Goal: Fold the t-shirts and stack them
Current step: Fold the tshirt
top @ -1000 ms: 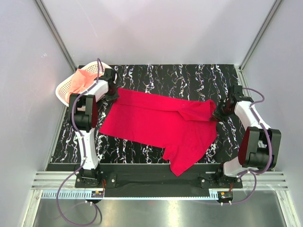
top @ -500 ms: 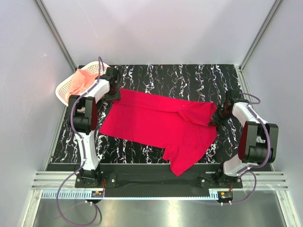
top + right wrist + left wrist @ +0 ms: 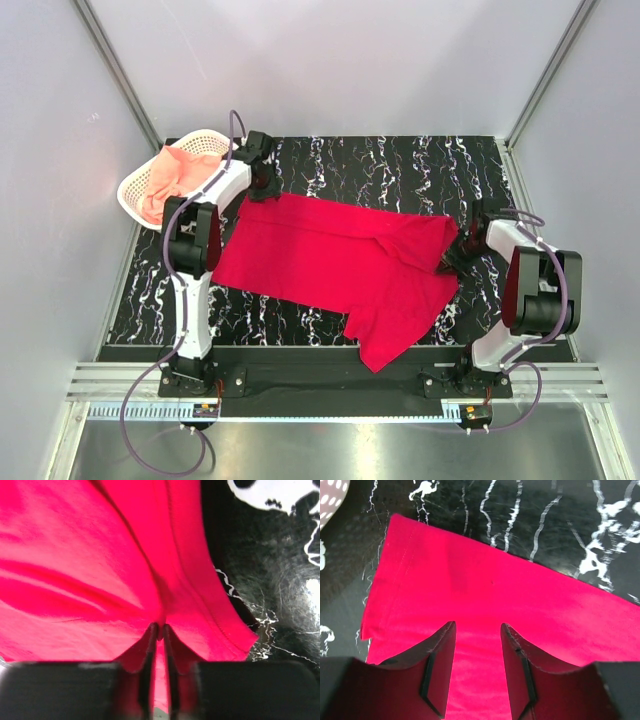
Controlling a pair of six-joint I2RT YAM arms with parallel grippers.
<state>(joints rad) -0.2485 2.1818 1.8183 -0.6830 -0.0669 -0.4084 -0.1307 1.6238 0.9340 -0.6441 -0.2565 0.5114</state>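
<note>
- Red shirt [image 3: 330, 260] lies spread across the table's [image 3: 400, 165] middle.
- Pink shirt [image 3: 170, 180] sits in the basket [image 3: 128, 195], far left corner.
- My right gripper [image 3: 159, 627] is clamped on the red shirt's right edge.
- My left gripper [image 3: 477, 626] gapes above its far left corner, holding nothing.
</note>
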